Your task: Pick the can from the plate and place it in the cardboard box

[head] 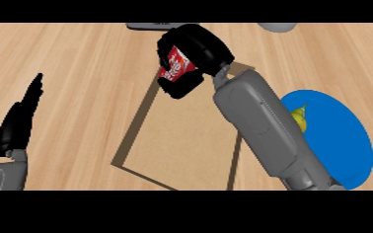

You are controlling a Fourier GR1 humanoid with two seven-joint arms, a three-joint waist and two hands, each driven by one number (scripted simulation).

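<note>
Light wooden planking forms the desk [73, 54], seen steeply from above. Can [175, 65]: red and white label, enclosed by the right hand [195, 54], whose fingers and thumb are curled round it so that only part of the label shows between them. The can is tilted, not upright, and is off the blue plate [342, 128]; it sits above the far end of the cardboard box [182, 143], near the far wall rather than over the middle of the box floor. Whether the can is clear of the box floor or close to it cannot be told from this view. Risk 1: release at this position may land the can on or against the far wall, since the hand is near the box's edge; cause, insufficient travel toward the box centre. Risk 2: release while tilted may let the can tip and roll inside the box, or over the low wall; cause, tilt of the can in the hand. Risk 3: the right forearm [262, 123] crosses the box's right wall and lies beside the plate, so a low withdrawal may push the box or the plate. A small yellow item [300, 114] lies on the plate, partly hidden by the forearm. The left hand [22, 116] rests at the left edge, fingers straight, holding nothing, well apart from the box.
</note>
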